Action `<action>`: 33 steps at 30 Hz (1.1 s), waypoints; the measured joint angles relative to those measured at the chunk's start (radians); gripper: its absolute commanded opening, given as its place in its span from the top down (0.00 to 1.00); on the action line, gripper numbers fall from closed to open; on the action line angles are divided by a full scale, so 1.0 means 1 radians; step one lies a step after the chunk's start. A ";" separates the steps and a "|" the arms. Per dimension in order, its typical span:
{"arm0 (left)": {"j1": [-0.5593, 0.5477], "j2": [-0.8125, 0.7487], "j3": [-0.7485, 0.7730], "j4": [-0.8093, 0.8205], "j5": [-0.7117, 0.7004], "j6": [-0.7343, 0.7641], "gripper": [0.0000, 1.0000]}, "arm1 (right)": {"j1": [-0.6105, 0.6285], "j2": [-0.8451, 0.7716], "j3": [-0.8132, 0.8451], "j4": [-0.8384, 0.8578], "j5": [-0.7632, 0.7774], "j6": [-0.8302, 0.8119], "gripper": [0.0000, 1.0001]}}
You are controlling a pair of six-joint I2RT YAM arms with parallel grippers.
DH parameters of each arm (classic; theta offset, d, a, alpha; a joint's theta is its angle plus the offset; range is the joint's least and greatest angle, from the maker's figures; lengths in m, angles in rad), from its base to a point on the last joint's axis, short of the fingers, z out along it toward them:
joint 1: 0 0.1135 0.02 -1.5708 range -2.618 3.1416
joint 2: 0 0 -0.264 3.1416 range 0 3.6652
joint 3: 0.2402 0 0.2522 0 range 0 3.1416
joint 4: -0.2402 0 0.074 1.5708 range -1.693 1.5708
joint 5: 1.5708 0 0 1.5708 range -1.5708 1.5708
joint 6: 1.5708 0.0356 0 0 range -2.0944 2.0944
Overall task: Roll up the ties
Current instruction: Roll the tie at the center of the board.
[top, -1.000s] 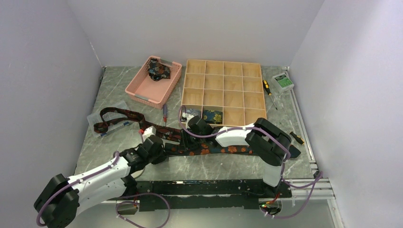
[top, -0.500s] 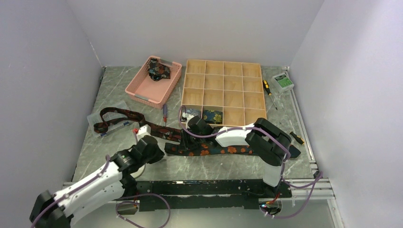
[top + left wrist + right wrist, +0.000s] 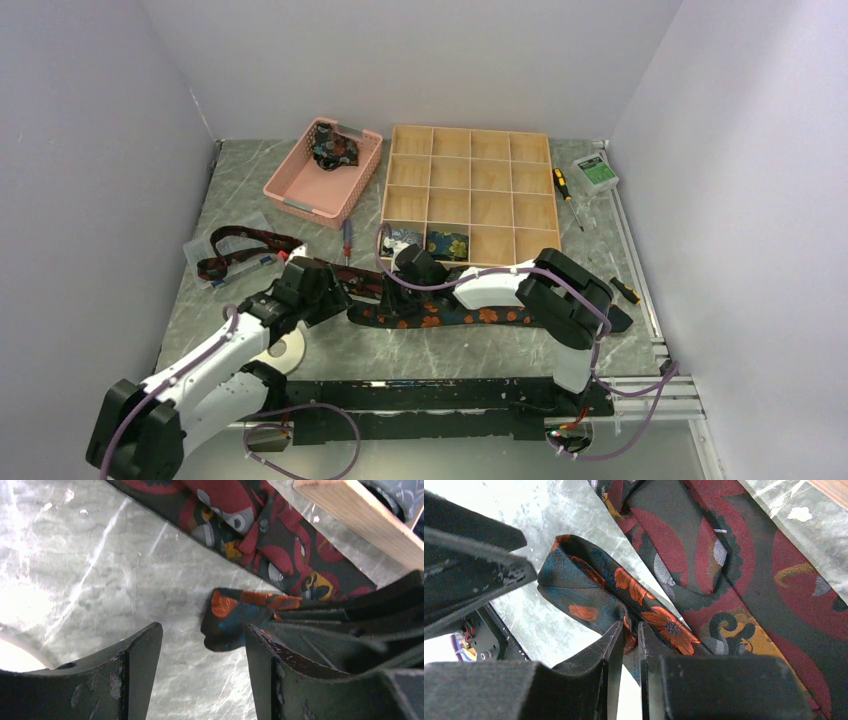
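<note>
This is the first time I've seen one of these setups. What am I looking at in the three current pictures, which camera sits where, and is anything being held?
Two robot arms, bolted at the near edge of a marbled table, are working on neckties. The wide picture looks down from above and behind them. The other two come from a camera on each wrist, so the dark shapes along their lower edge are that arm's own fingers. On the table lie a navy tie with orange flowers, a maroon tie, a pink basket, a divided wooden tray with two rolled ties in its near row, and a screwdriver. The right gripper pinches the navy tie near its folded end. The left gripper is open beside that end, holding nothing.
</note>
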 measured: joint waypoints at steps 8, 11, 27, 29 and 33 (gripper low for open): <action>0.150 0.116 0.003 0.146 0.208 0.072 0.43 | 0.000 0.000 -0.002 0.002 -0.001 -0.007 0.81; 0.172 0.152 0.003 0.197 0.275 0.091 0.44 | 0.000 0.000 -0.002 0.002 -0.001 -0.008 0.81; 0.190 0.161 -0.062 0.230 0.360 0.110 0.43 | 0.000 -0.001 -0.012 0.020 -0.005 -0.011 0.82; 0.190 0.145 -0.077 0.225 0.360 0.110 0.44 | 0.000 -0.001 -0.015 0.025 -0.005 -0.011 0.82; 0.190 0.127 -0.093 0.225 0.361 0.110 0.54 | 0.000 -0.001 -0.015 0.026 -0.005 -0.011 0.82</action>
